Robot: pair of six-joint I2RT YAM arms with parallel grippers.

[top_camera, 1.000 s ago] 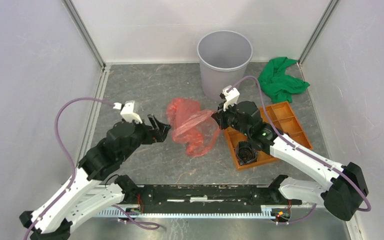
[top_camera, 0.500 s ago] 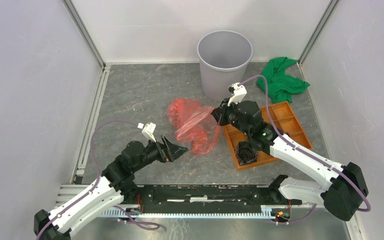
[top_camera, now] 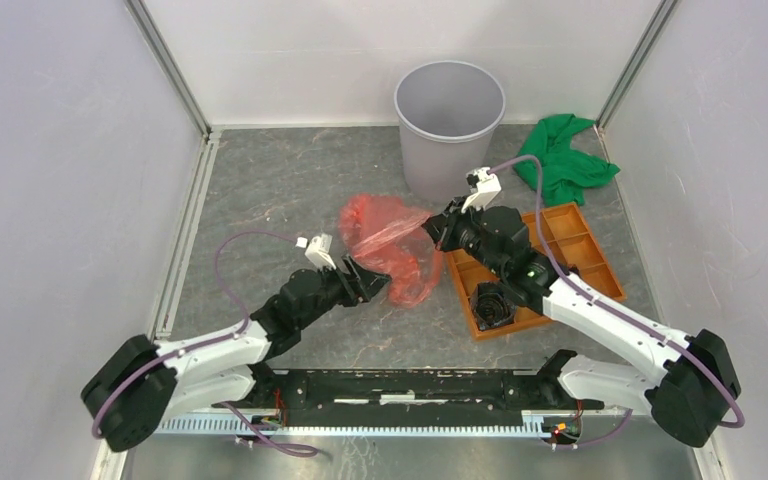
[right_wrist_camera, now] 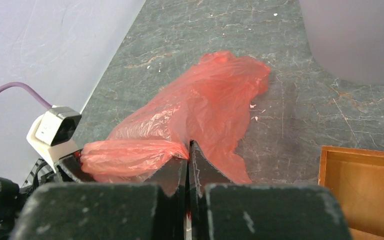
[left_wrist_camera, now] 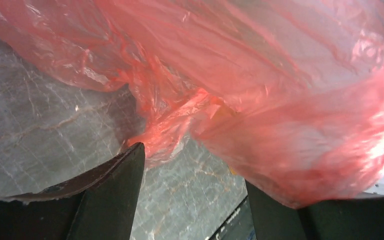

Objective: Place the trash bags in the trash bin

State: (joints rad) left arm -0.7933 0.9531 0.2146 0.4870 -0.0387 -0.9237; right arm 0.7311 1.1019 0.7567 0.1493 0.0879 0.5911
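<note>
The red-pink trash bag [top_camera: 392,245] lies crumpled mid-table, in front of the grey trash bin [top_camera: 449,125] at the back. My right gripper [top_camera: 432,227] is shut on the bag's right edge and holds it lifted; in the right wrist view the bag [right_wrist_camera: 200,107] trails from the closed gripper [right_wrist_camera: 188,148]. My left gripper [top_camera: 373,283] is open at the bag's near-left edge. In the left wrist view the film [left_wrist_camera: 240,75] hangs over the spread fingers [left_wrist_camera: 115,185], with a fold of it at the left fingertip.
An orange compartmented tray [top_camera: 540,265] sits right of the bag, with a black object [top_camera: 489,306] in its near compartment. A green cloth [top_camera: 558,158] lies at the back right. White walls and metal posts enclose the table.
My left arm swung down and right, bringing its open gripper up to the bag's near-left edge. My right gripper held the bag's edge in place.
</note>
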